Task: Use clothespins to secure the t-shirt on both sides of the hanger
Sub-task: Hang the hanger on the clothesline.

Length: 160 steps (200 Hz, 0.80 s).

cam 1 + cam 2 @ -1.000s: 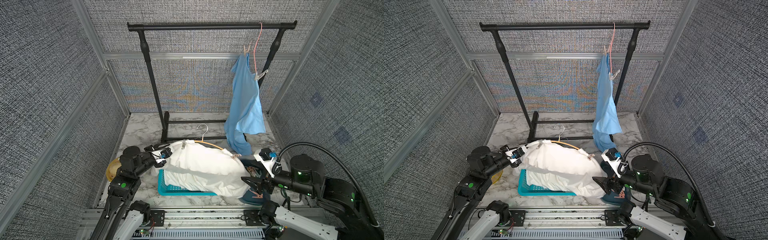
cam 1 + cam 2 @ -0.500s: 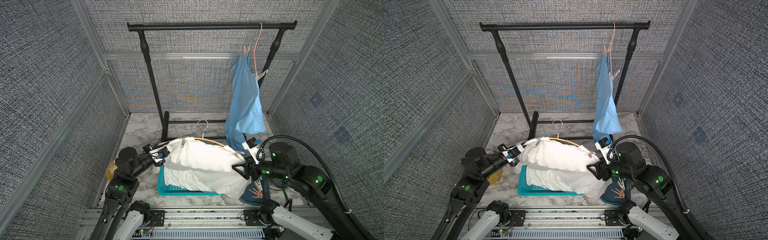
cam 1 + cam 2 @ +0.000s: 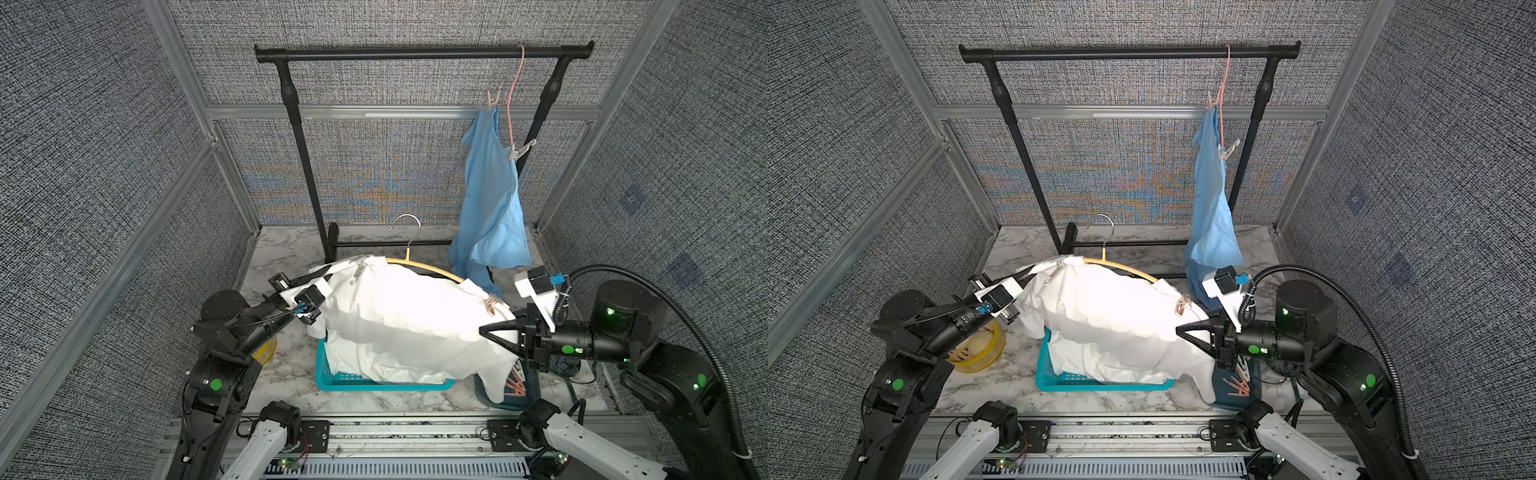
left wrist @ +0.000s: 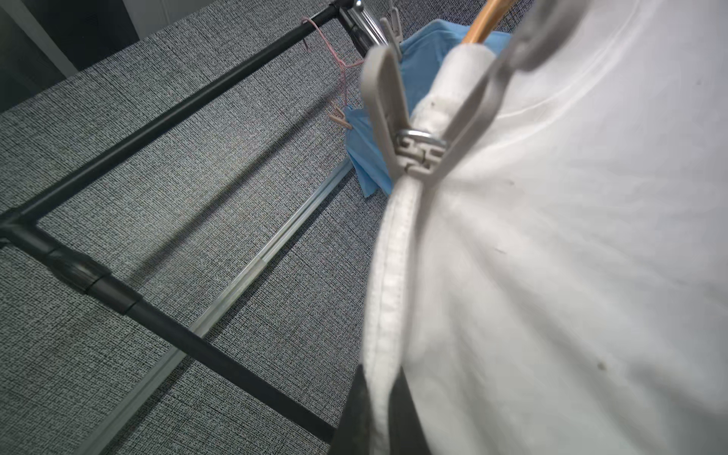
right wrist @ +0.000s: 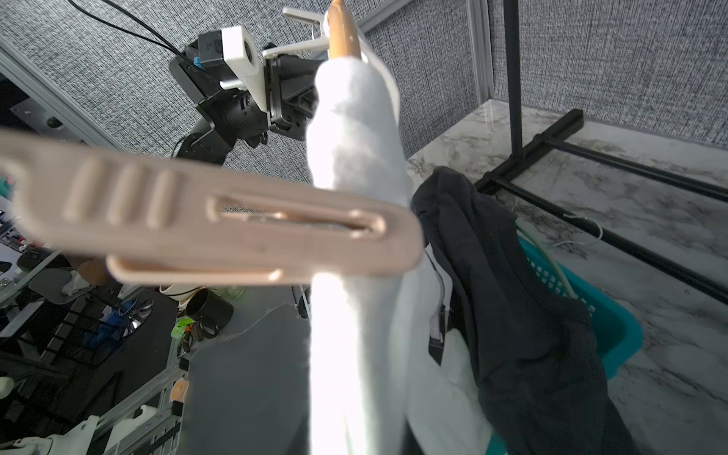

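1. Clamps the left gripper (image 4: 378, 394) on the seamed edge of the white fabric t-shirt (image 3: 407, 316), jaws squeezed together with only cloth between them.
2. Shows, just beyond those jaws along the same edge, a grey plastic clothespin (image 4: 417, 134) biting the t-shirt onto the pale wooden hanger with a metal hook (image 3: 424, 268).
3. Pinches the opposite sleeve end of the t-shirt with the right gripper (image 3: 484, 330), jaws narrowed to a point in both top views and cloth running down between them in the right wrist view.
4. Has a salmon-pink plastic clothespin (image 3: 492, 305) just above and behind the right jaws, clipped on the t-shirt's shoulder at the hanger's end.
5. Has spare salmon-pink clothespins (image 3: 1237, 384) lying below the right jaws in a dark blue tub (image 3: 1256, 388), partly under the hanging sleeve.
6. Spreads the t-shirt's body between the two pairs of jaws, its lower part sagging into a teal plastic lattice basket (image 3: 332, 378) on the marbled tabletop (image 3: 286, 365).
7. Carries, well beyond both pairs of jaws on a black metal clothes rail (image 3: 415, 53), a light blue t-shirt (image 3: 492, 199) on a pink wire hanger (image 3: 514, 79).
8. Tucks a yellow round bowl (image 3: 978, 353) behind the left jaws, under that arm.
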Tool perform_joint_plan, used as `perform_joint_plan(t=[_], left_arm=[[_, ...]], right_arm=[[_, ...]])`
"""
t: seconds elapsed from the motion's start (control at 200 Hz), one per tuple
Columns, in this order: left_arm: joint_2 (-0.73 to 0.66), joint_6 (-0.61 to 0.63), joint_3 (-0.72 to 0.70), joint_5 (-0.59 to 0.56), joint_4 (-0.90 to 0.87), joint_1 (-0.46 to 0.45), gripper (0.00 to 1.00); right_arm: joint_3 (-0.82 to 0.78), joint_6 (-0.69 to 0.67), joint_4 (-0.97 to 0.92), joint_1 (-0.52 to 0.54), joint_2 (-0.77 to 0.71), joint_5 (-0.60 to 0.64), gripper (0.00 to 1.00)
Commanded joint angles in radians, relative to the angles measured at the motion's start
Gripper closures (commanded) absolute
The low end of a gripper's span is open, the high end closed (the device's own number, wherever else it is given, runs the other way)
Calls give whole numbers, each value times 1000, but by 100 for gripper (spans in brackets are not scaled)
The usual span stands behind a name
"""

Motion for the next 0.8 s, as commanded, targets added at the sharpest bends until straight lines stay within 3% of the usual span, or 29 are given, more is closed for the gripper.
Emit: perform_joint_plan(t=[0.0, 0.2, 0.4, 0.43, 0.48, 0.6, 0.796], left_arm=[[37, -23, 75, 28, 2, -1, 100], [152, 21, 269, 28, -32, -1, 100], [253, -91, 401, 9, 37, -1, 100], [259, -108, 398, 15, 49, -1, 88], [261, -127, 385, 27, 64, -1, 77], [270, -171, 347, 31, 126, -1, 66], [263, -221, 334, -80, 189, -1, 33]], right_arm=[[104, -40, -3, 1, 44, -59, 100], [333, -46, -43, 2, 168, -90, 100], [514, 31, 17, 2, 253, -23, 100], [520, 47, 39, 0, 254, -5, 100], [534, 68, 72, 0, 258, 23, 100], [601, 93, 112, 1, 283, 56, 100], [699, 78, 103, 0, 342, 99, 100]])
